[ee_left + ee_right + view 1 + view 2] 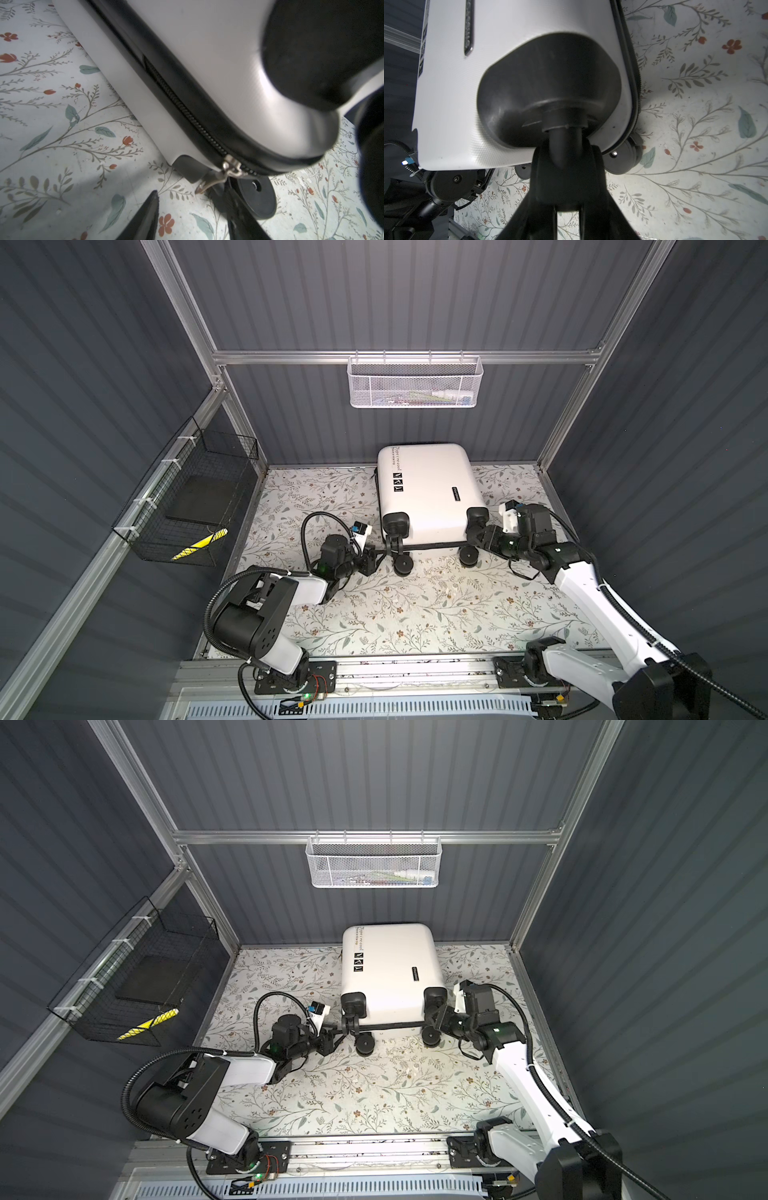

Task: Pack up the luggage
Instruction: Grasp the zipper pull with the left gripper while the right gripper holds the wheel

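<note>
Right wrist view: the luggage, closed, lies flat at the back of the table, wheels nearest. The right gripper pinches one wheel, hiding most of it. The left gripper stands spread around the zipper pull; contact is unclear.

The luggage is a small white hard-shell case, shut and lying flat with its big face up. It sits at the back middle of the floral table, top end close to the back wall and wheel end facing the front. In both top views, black text runs along its left edge, with three small black stickers below it and a black badge further right. Black wheels stick out from black housings at the front corners. In the left wrist view the black zipper looks zipped along the side. Its metal slider is at the corner, right by a wheel.
</note>
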`<state>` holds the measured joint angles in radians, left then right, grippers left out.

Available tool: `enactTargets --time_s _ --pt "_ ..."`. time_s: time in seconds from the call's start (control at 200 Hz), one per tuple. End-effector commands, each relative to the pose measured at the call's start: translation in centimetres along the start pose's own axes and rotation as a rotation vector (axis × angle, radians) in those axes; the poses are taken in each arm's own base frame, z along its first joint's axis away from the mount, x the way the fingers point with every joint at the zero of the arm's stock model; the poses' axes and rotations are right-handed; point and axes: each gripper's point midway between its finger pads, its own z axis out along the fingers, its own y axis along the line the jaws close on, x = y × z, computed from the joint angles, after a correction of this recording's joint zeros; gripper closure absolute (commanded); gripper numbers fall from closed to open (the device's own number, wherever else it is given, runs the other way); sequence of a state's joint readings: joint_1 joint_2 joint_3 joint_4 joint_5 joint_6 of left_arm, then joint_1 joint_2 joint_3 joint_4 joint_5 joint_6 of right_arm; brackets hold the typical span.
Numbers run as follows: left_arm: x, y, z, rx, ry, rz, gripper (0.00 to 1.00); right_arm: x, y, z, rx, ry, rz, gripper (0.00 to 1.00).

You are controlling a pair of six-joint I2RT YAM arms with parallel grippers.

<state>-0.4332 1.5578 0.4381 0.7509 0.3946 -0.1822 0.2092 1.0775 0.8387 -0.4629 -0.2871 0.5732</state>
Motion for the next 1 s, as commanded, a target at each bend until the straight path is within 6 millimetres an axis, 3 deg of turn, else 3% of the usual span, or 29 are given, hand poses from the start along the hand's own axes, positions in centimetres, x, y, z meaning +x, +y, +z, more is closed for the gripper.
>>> enactTargets --time_s 0.0,0.74,0.995 --pt "-2.03 -0.73 0.35 0.038 -0.063 0.049 0.49 0.67 -2.41 -0.05 0.113 0.032 0.049 0.92" --pt "-2.66 -1.41 1.00 0.110 -0.086 0.032 0.75 0.54 -2.40 -0.03 0.121 0.039 0.057 0.92" --pt "-2.68 -1.33 0.85 0.104 -0.089 0.032 0.79 0.66 -2.48 0.04 0.122 0.043 0.058 0.92"
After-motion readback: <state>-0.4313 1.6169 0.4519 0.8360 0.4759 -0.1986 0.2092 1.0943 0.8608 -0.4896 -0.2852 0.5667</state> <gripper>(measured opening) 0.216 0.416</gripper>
